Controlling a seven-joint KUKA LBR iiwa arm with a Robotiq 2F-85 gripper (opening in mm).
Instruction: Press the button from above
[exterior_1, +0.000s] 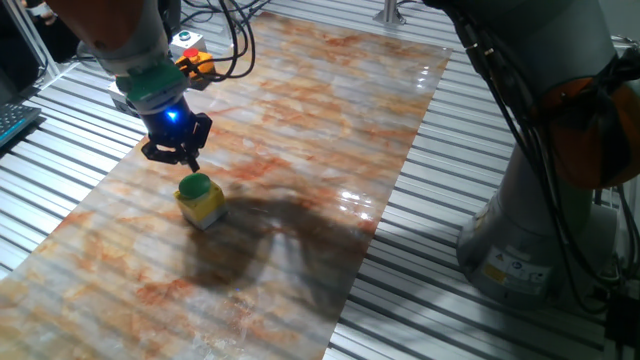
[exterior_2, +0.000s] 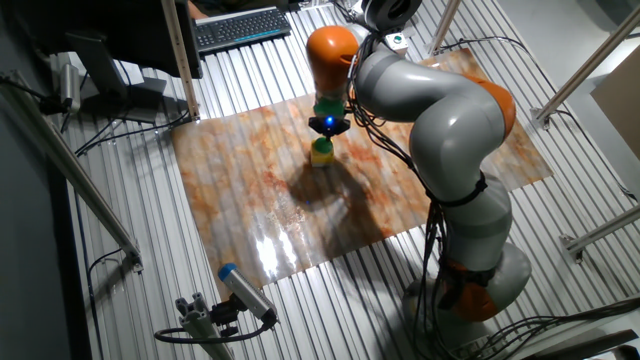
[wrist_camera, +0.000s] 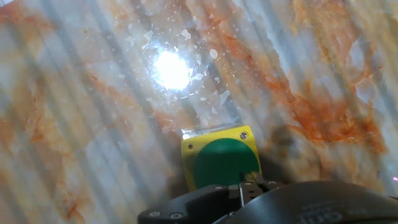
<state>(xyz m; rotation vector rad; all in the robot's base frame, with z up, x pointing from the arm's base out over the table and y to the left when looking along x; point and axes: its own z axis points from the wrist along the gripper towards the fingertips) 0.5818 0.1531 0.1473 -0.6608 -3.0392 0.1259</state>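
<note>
The button (exterior_1: 197, 186) is a green dome on a small yellow square box (exterior_1: 204, 208), standing on the marbled board (exterior_1: 300, 130) at its left side. My gripper (exterior_1: 192, 167) hangs straight above the dome, fingertips pointing down and just over its top; they do not touch it. In the hand view the green dome (wrist_camera: 224, 162) on its yellow box (wrist_camera: 189, 148) lies right below the fingertips (wrist_camera: 249, 183), which are pressed together with no gap. The other fixed view shows the gripper (exterior_2: 327, 131) directly over the button (exterior_2: 321, 146).
An orange box with a red button (exterior_1: 198, 63) and a grey box (exterior_1: 186, 40) sit at the board's far left corner. The arm's base (exterior_1: 545, 230) stands to the right on the slatted table. A keyboard (exterior_2: 243, 27) lies beyond the board.
</note>
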